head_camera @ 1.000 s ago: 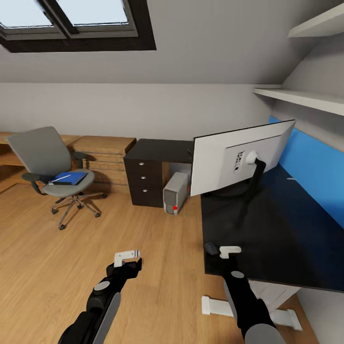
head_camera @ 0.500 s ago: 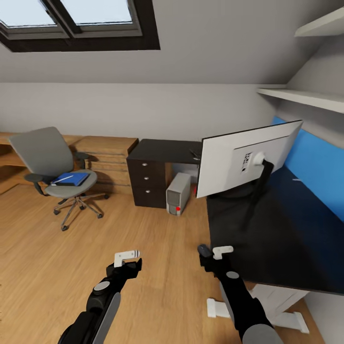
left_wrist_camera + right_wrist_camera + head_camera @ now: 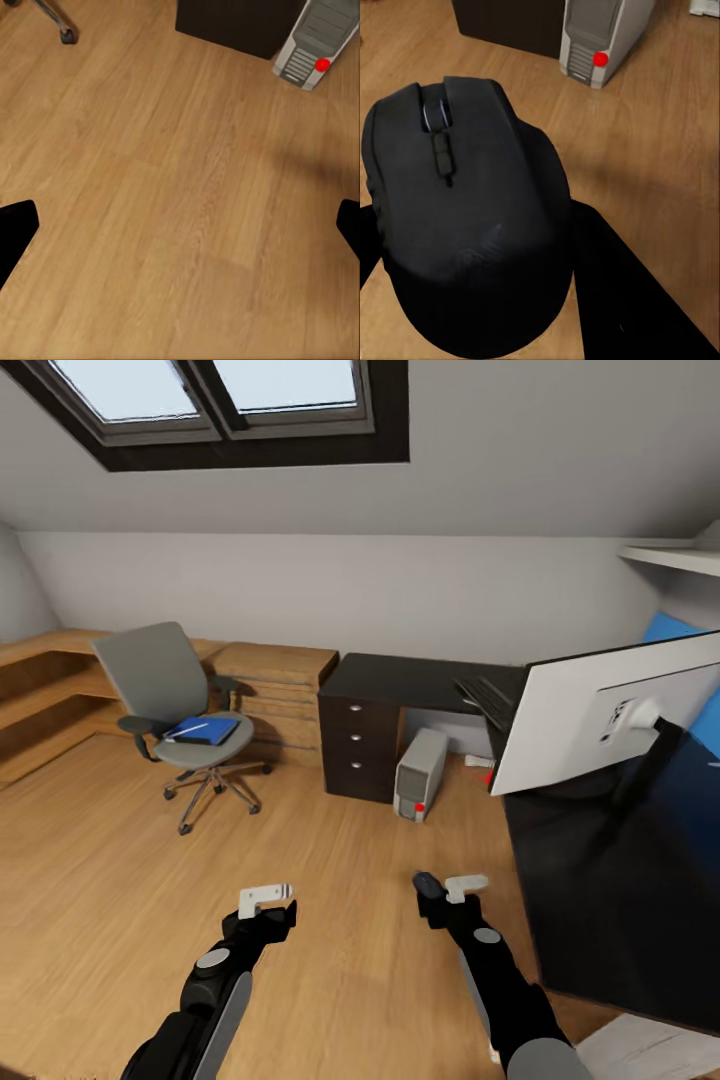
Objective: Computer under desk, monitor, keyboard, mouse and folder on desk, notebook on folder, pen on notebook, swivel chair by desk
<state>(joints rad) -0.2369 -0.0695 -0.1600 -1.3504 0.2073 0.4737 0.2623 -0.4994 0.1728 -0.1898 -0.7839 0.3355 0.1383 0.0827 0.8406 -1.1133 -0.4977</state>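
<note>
My right gripper (image 3: pixel 440 885) is shut on the black mouse (image 3: pixel 465 225), held over the wooden floor. My left gripper (image 3: pixel 265 898) hangs open above the floor, its dark fingers (image 3: pixel 15 232) at the edges of the left wrist view. The grey swivel chair (image 3: pixel 160 680) stands at the far left with a blue folder (image 3: pixel 205 731) on its seat and a thin white pen lying across it. The grey computer tower (image 3: pixel 420 775) stands on the floor beside the dark desk's drawers (image 3: pixel 360 745). A keyboard (image 3: pixel 490 700) lies on the desk (image 3: pixel 400 678). The white-backed monitor (image 3: pixel 600 710) stands on the black tabletop (image 3: pixel 600 880) at the right.
Wooden shelving (image 3: pixel 60 690) runs along the far wall behind the chair. A skylight (image 3: pixel 220 390) is overhead. Open floor (image 3: pixel 330 880) lies between me, the chair and the desk. A blue wall panel (image 3: pixel 670 630) backs the black tabletop.
The whole view has swung left, so the chair, desk and monitor sit further right in the picture. My right gripper, still holding the mouse, is now over the floor, no longer at the tabletop's edge.
</note>
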